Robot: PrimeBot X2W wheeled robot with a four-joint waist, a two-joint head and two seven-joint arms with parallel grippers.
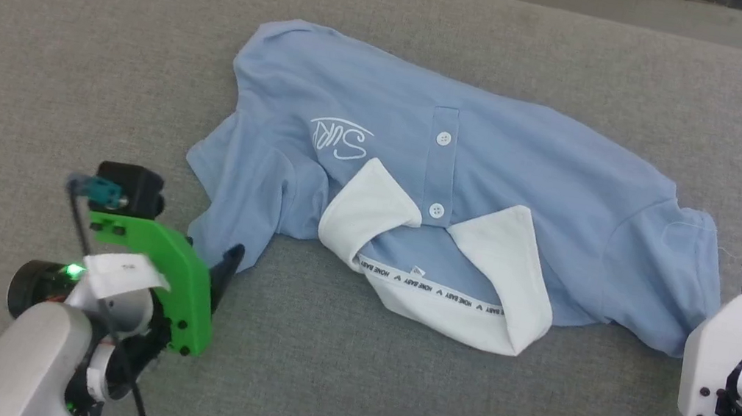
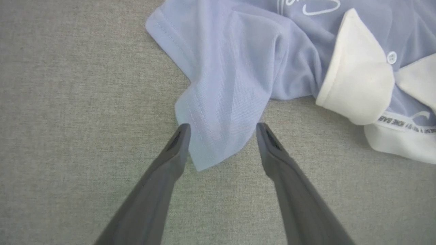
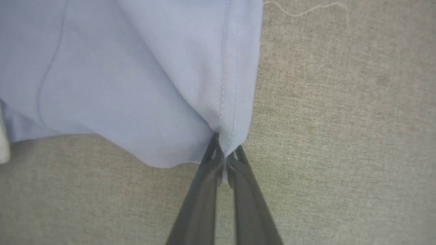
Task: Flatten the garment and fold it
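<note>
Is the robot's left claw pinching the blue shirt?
No, the left gripper stands open, its fingers either side of a corner of the shirt.

The garment (image 1: 495, 176) is being supported mid-surface by the padded table (image 1: 106, 47). It is being laid crosswise, with the collar (image 1: 504, 259) turned toward the robot's side and the body stretching away behind it.

The left-hand sleeve (image 2: 221, 102) is being straddled by the left gripper (image 2: 221, 128), its corner lying between the spread jaws; contact cannot be told.

At the far right, the hem corner of the right-hand sleeve (image 3: 136, 85) is being pinched in the closed jaws of the right gripper (image 3: 224, 154), just inside the table's right edge.
</note>
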